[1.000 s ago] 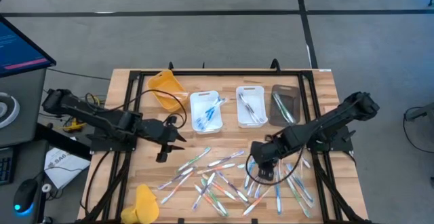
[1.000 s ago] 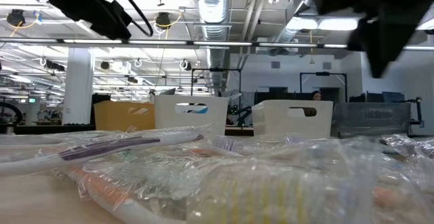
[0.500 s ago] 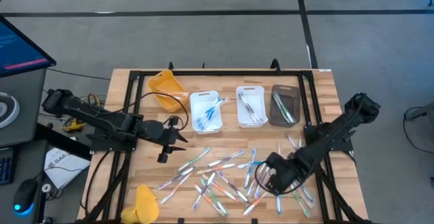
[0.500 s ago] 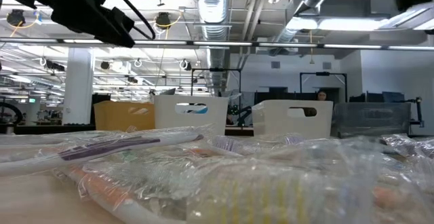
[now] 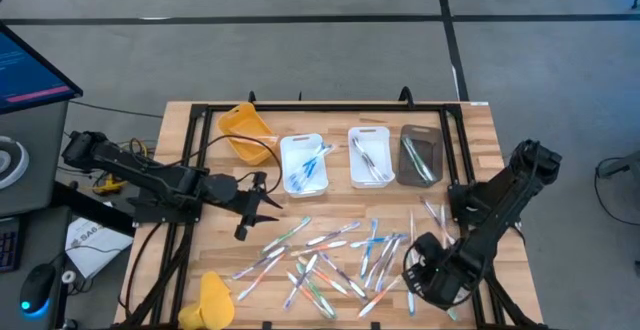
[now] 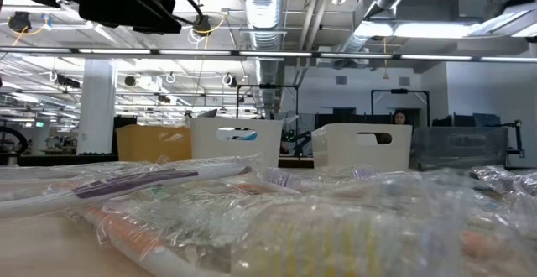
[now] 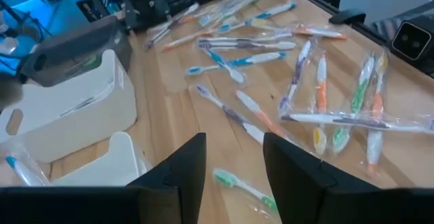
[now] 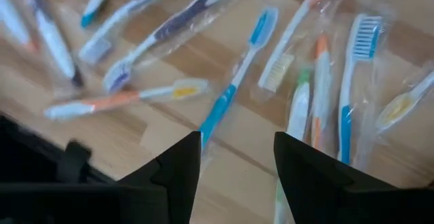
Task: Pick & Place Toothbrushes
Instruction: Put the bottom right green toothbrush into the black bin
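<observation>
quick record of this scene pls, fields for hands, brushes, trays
left hand: open, empty, by the white trays
right hand: open, empty, over the loose brushes
brushes: most scattered on the table, many wrapped
white trays: two, each with a few brushes
dark tray: a few brushes
yellow tray: at least one brush

Wooden table (image 5: pixel 480 130) with toothbrushes (image 5: pixel 330 260), trays (image 5: pixel 303 163)

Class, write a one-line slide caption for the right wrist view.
Open right tool above wrapped toothbrushes on the wooden table.
</observation>
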Controlling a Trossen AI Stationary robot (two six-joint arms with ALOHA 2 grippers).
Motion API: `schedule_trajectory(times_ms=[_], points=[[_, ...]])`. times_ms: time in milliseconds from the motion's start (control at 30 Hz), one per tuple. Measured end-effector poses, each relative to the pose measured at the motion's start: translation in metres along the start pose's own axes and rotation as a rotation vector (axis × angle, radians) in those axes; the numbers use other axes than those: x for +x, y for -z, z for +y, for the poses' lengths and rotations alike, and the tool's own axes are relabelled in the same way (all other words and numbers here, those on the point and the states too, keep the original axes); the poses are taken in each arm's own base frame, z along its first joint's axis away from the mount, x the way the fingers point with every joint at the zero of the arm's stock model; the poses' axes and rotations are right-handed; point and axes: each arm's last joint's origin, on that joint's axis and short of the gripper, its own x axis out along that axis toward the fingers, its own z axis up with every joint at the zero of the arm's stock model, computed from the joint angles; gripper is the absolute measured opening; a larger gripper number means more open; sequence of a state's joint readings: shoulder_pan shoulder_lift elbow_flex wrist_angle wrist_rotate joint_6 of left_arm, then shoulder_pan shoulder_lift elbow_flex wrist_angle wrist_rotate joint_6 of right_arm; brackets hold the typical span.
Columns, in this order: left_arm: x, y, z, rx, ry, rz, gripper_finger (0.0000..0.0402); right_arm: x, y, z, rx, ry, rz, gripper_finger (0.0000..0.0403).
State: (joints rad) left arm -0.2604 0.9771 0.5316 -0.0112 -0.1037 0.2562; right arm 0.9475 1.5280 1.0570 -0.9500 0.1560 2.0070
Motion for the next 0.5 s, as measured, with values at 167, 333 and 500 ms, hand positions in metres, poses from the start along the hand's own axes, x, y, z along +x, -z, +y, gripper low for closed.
schedule_trajectory(times_ms=[167,333,500], points=[[0.000,-0.001,0.002,-0.003,-0.013,-0.014,0.0141,0.011,0.010,-0.001,-0.053,0.058,0.033,0.0180],[0.001,0.000,0.008,-0.016,-0.038,-0.010,0.0141,0.030,0.022,-0.002,-0.068,0.188,0.148,0.0184],[0.001,0.001,0.015,-0.031,-0.068,-0.009,0.0141,0.044,0.028,-0.002,-0.097,0.248,0.178,0.0183]])
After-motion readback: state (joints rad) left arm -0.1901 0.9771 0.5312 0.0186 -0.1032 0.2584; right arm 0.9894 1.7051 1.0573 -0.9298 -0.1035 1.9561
